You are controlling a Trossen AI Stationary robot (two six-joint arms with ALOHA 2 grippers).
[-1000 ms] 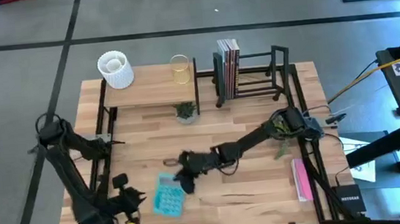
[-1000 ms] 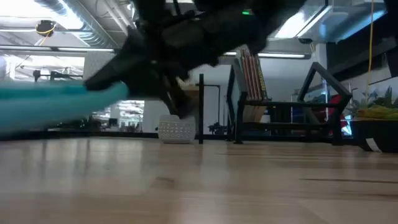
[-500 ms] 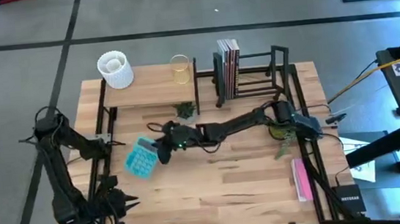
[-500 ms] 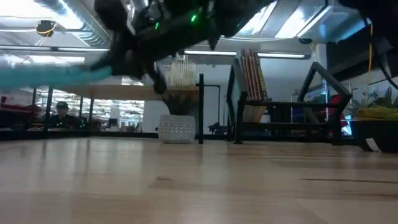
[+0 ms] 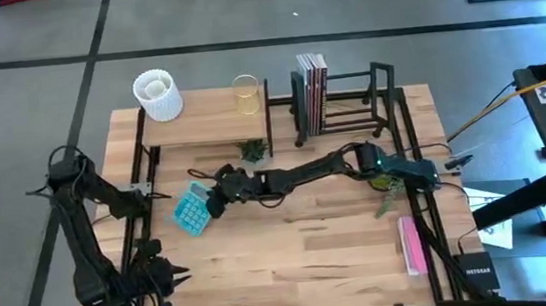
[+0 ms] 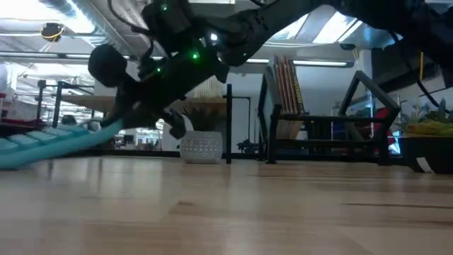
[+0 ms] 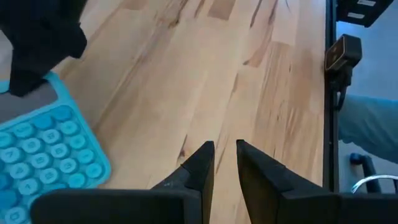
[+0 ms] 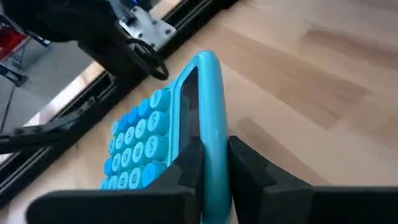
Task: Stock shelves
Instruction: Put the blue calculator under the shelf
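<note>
Gripping calculator [image 5: 190, 210] edge, right claw [image 5: 213, 201]

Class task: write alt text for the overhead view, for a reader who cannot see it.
Seen from above, the right arm stretches across a light-wood table, its tool gripping a blue calculator near the wooden shelf. That shelf carries a white holder and a glass; beside it, a black rack holds books. The left arm's tool waits at the table's front left corner.

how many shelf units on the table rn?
2: a wooden shelf at the table's far left, and a black metal rack at the far right, holding books.
</note>
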